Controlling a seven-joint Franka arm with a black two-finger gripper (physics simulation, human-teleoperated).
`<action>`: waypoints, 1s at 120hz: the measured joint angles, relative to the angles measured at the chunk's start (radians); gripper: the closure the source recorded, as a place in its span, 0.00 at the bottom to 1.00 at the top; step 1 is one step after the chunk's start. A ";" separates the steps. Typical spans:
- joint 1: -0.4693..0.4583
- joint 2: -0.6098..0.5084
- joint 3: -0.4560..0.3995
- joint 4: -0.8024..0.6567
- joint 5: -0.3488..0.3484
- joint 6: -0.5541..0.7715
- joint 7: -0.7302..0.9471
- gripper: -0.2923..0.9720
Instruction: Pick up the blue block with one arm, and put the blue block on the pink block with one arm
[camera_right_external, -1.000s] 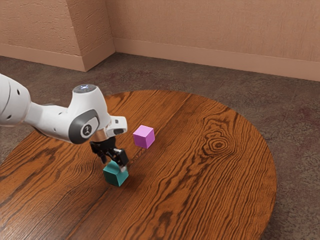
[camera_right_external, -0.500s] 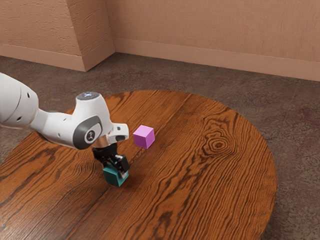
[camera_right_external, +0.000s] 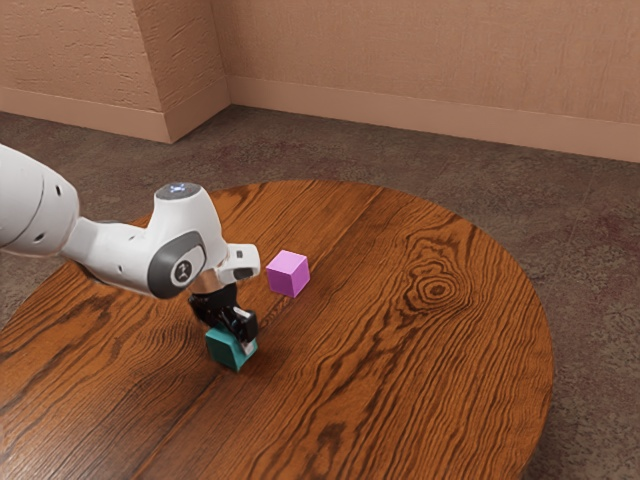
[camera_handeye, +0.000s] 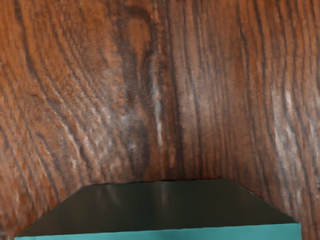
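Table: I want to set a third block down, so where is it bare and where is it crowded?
The table is bare wood across its half toward the exterior view's right, from the pink block to the rim. It is crowded around the gripper over the blue block, with the pink block close by.

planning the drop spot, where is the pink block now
In the exterior view the pink block sits on the wooden table, apart from the end effector and blue block, toward the exterior view's upper right of them.

Glossy, grained wooden table (camera_right_external: 420, 300)
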 joint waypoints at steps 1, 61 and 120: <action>0.000 -0.002 0.000 0.001 0.001 -0.001 -0.001 0.48; -0.004 0.225 -0.005 0.581 0.098 -0.216 -0.020 0.49; -0.005 0.398 -0.008 0.806 0.115 -0.277 0.011 0.49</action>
